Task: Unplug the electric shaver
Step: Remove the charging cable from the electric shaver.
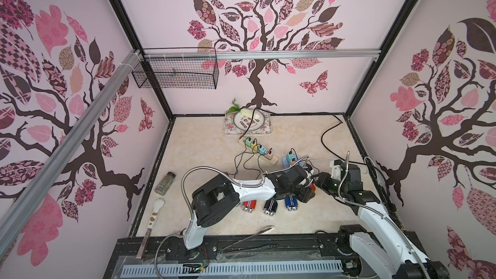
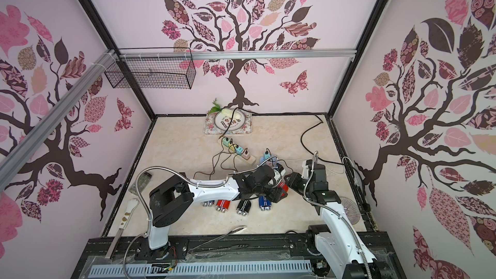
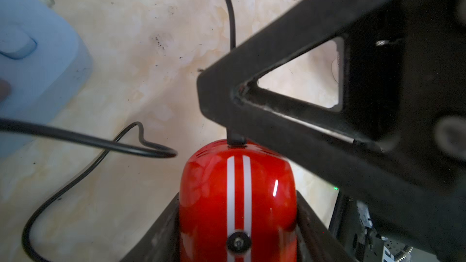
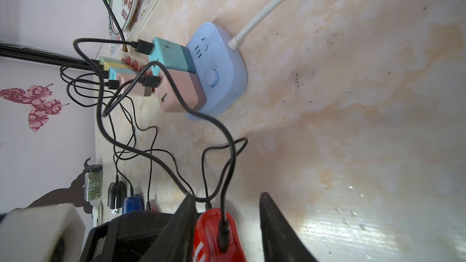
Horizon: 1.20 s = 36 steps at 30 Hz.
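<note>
A red electric shaver with two white stripes sits between the jaws of my left gripper, which is shut on it. A black plug is seated in the shaver's end, and its cable runs off toward the chargers on a blue socket block. My right gripper is open, one finger on each side of the plug, with a gap showing on one side. In both top views the two grippers meet at the red shaver, near the table's right side.
More shavers lie in a row near the front: red, black and blue, most with a cable to a beige power strip. A spice jar, a knife, tongs and a plate are around.
</note>
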Each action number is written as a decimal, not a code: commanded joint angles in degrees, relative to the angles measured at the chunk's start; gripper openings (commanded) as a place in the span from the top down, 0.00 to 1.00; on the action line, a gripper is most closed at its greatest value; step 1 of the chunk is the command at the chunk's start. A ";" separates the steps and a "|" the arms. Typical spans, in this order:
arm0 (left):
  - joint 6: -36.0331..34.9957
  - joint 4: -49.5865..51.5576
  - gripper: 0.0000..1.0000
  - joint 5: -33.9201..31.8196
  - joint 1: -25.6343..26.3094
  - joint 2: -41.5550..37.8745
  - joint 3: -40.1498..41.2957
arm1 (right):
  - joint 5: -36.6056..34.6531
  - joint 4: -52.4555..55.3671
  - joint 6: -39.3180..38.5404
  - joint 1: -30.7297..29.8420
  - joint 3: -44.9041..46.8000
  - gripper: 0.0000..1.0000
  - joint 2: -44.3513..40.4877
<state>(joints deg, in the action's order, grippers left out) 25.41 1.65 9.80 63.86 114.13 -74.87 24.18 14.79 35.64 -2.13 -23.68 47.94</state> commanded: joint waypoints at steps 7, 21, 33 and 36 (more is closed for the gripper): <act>-0.54 -5.32 0.65 1.10 -0.63 -2.86 2.73 | 2.76 -1.60 1.23 0.11 -0.23 0.63 0.48; -0.18 -6.92 0.65 1.19 -0.80 -3.56 3.85 | 4.76 -2.94 2.72 0.12 -0.05 0.73 1.43; -0.01 -7.61 0.66 0.84 -0.93 -4.08 4.67 | 5.39 -2.97 3.47 0.16 -0.13 0.81 1.22; 0.01 -7.63 0.66 0.67 -1.00 -4.26 4.92 | 5.36 -2.86 3.69 0.16 -0.27 0.84 1.06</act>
<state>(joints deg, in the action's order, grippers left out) 25.47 -3.44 10.63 63.18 112.42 -71.46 28.80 12.58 39.07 -2.13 -23.66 49.10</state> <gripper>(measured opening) 0.583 0.164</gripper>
